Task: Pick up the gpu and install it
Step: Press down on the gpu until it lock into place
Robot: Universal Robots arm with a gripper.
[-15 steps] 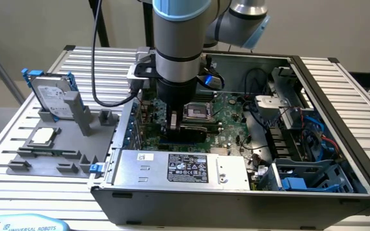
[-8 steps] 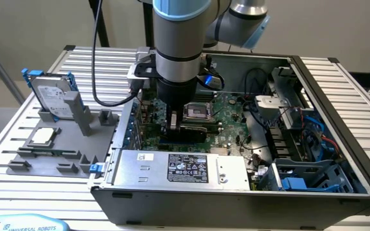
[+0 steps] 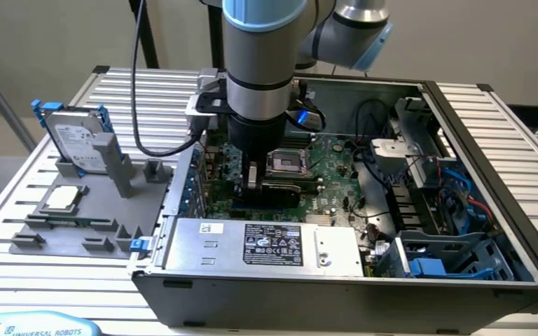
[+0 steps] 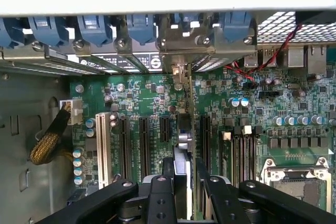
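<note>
Dark gpu (image 4: 185, 129), held edge-on and upright between the black fingers (image 4: 167, 174) of the gripper (image 4: 184, 177), which is closed on its upper edge. Card stands over the motherboard (image 4: 152, 103) among the black expansion slots (image 4: 143, 140), silver bracket toward the case's rear wall. Arm (image 3: 261, 63) reaches into the open computer case (image 3: 493, 140). Hard drive (image 3: 73, 140) stands in the grey holder on the exterior view's left.
</note>
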